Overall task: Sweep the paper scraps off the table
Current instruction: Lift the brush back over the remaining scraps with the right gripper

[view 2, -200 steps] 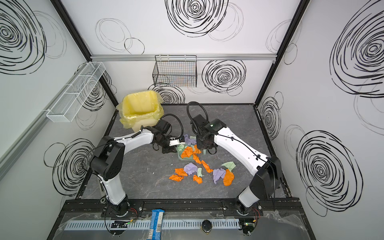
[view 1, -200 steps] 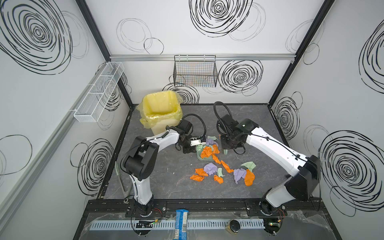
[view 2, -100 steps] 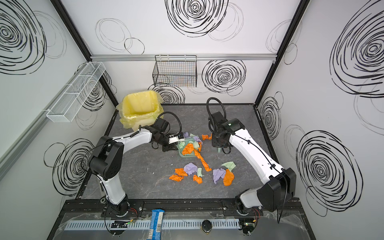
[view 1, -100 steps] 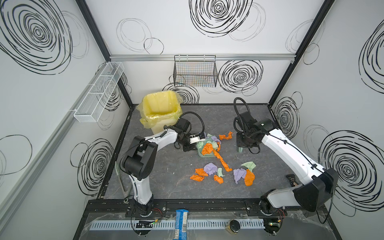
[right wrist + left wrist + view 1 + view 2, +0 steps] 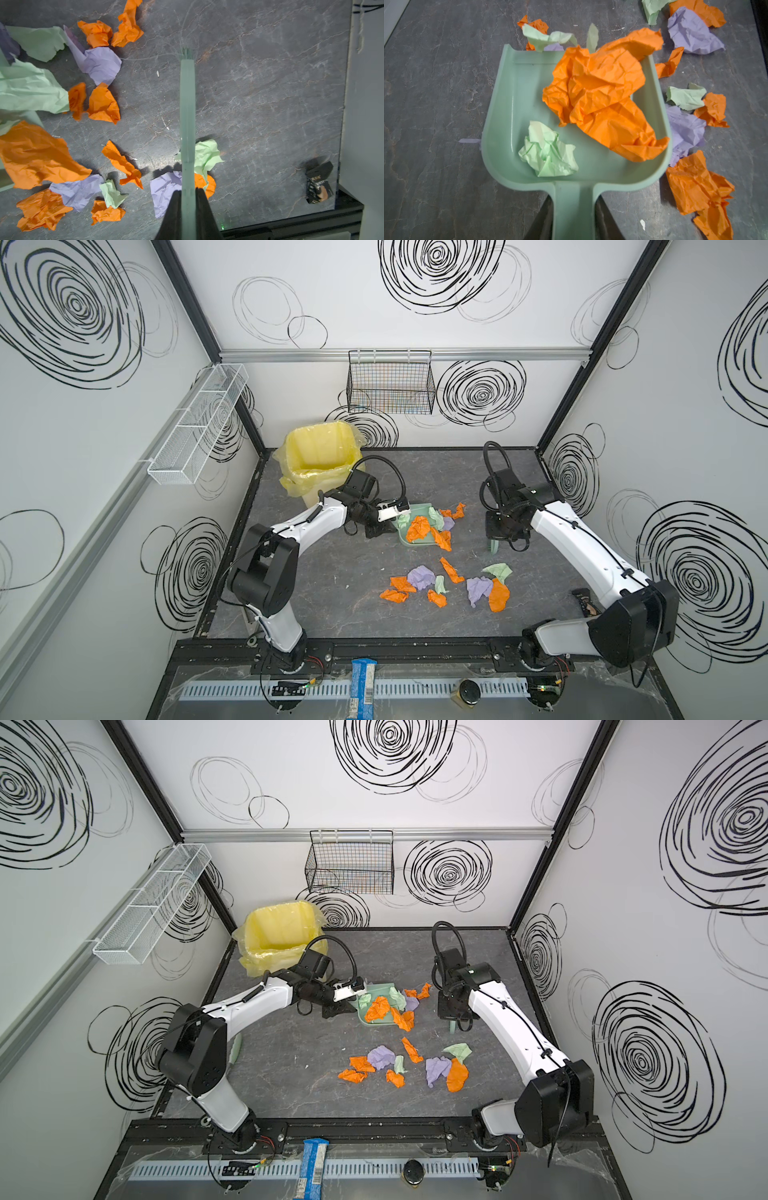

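Observation:
Several orange, lilac and pale green paper scraps (image 5: 419, 576) (image 5: 380, 1056) (image 5: 101, 104) lie scattered mid-table (image 5: 332, 580). My left gripper (image 5: 382, 526) (image 5: 338, 1006) (image 5: 574, 207) is shut on the handle of a mint-green dustpan (image 5: 419, 510) (image 5: 380, 988) (image 5: 517, 99) held up off the table. A large orange scrap (image 5: 593, 91) and a green one (image 5: 548, 151) sit in the pan; others lie around its mouth and side. To its right, my right gripper (image 5: 496, 533) (image 5: 451, 1013) (image 5: 188, 195) is shut on a mint-green brush (image 5: 494, 546) (image 5: 187, 99), apart from the scraps.
A yellow-lined bin (image 5: 318, 456) stands at the back left, close behind the left arm. A black wire basket (image 5: 390, 383) hangs on the back wall, a white wire shelf (image 5: 199, 427) on the left wall. A small dark packet (image 5: 319, 182) lies near the front right corner.
The right arm has swung the brush rightwards, away from the dustpan's mouth. Scraps now sit in and around the pan. The left arm has lifted the dustpan a little.

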